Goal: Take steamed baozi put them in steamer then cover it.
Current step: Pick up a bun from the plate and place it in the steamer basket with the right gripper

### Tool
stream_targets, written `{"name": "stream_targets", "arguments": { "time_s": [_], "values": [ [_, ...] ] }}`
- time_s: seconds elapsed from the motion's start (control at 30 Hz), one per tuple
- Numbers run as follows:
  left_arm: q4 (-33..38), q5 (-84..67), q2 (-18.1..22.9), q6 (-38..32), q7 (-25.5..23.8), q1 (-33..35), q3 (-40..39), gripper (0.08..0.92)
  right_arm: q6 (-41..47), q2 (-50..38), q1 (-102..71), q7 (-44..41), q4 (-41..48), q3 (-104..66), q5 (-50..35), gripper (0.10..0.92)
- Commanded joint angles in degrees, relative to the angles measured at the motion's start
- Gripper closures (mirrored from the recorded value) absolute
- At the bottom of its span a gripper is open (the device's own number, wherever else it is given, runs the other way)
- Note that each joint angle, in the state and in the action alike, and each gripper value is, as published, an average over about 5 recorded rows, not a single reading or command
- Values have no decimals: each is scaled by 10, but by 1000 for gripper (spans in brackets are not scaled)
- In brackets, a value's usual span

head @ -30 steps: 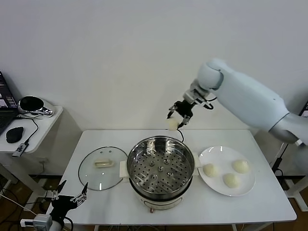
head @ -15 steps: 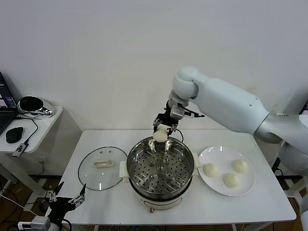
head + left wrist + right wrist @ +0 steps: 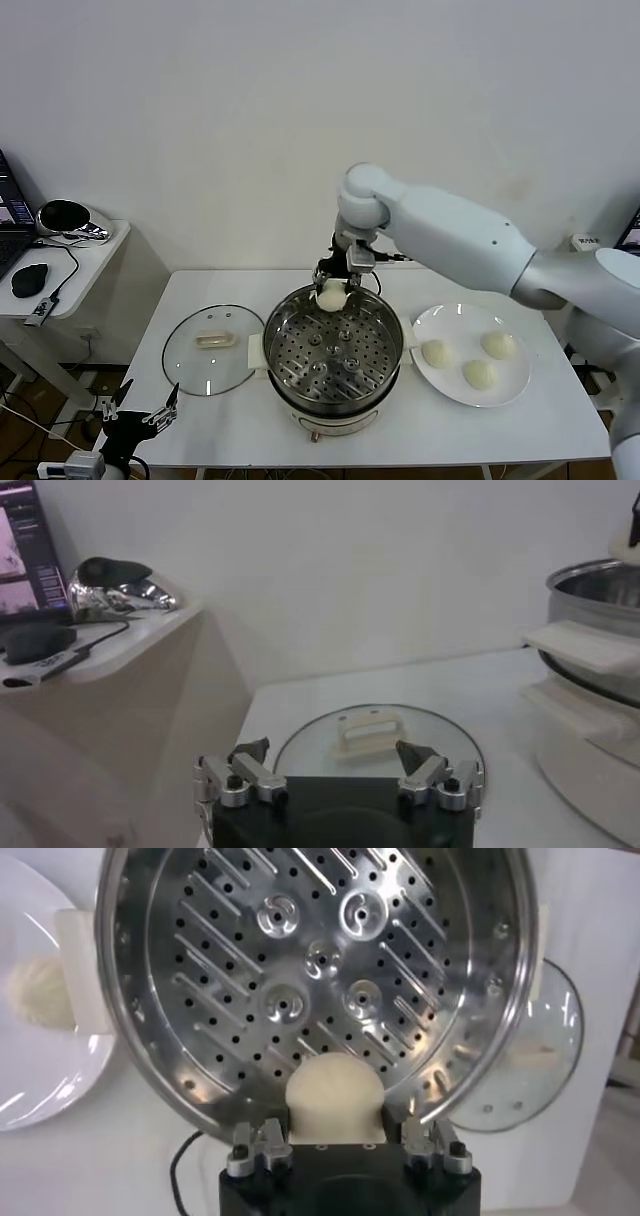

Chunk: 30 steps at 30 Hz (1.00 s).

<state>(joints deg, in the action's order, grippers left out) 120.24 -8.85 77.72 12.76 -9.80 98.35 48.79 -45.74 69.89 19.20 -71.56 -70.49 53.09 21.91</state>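
White table (image 3: 520, 420) against a plain wall, steamer (image 3: 334, 352) at its centre. Steamer tray is bare, nothing in it. Right gripper (image 3: 333, 290) clenched on one baozi (image 3: 331, 296), hanging over the steamer's far rim. Plate (image 3: 512, 388) just right of the steamer carries three more buns (image 3: 481, 373). Lid (image 3: 212, 348) lies flat just left of the steamer, handle up. Left gripper (image 3: 138, 415) parked low, off the table's front-left corner, jaws released.
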Motion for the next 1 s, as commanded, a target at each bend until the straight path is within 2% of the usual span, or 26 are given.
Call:
{"name": "stream_targets", "arguments": {
  "time_s": [0.03,0.47,0.6,0.8,1.0],
  "values": [
    [-2,0,2,0,0,0,-3,177,-11,8,-22,25,7,3,35,457],
    [-9,-1,-3,0,0,0,-5,177,23,14,-42,45,21,4,62,445],
    [-9,-1,-2,0,0,-1,-5,177,70,7,-36,51,11,10,56,365],
    [-10,0,1,0,-1,-3,-8,177,116,-11,-17,36,-10,24,-25,222],
    [-5,0,1,1,-2,-3,-8,177,210,-85,21,19,-80,22,-132,203]
  ]
}}
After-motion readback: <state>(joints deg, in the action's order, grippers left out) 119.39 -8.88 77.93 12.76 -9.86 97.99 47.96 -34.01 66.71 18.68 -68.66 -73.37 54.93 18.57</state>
